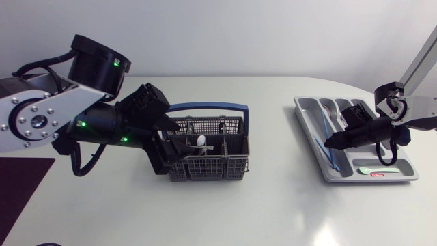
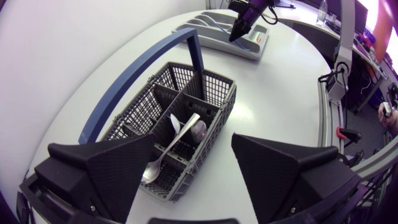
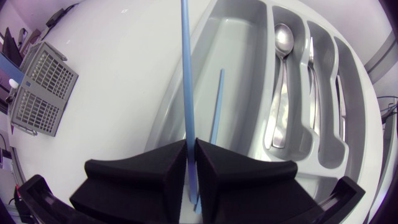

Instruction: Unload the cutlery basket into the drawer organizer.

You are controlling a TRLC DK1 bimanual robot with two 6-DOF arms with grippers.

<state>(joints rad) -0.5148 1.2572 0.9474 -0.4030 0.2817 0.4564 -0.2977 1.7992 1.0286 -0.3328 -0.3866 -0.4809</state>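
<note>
The grey cutlery basket [image 1: 205,164] with its blue handle [image 1: 208,106] stands left of centre. A metal spoon [image 2: 166,154] and a small white spoon [image 2: 198,129] lie in it. My left gripper [image 1: 167,140] hangs open just over the basket's left end, its fingers [image 2: 102,171] standing either side of the metal spoon without touching it. At the right is the grey drawer organizer [image 1: 403,174]. My right gripper [image 3: 191,149] is shut on a thin blue stick [image 3: 185,74] above the organizer's long left compartment, where a second blue stick [image 3: 216,112] lies.
Metal spoons [image 3: 281,74] lie in the organizer's middle compartments. A small green-white spoon [image 1: 365,167] and a red piece [image 1: 377,175] are in its front cross compartment. Bare table stretches between the basket and the organizer. A dark mat [image 1: 20,191] lies at the front left.
</note>
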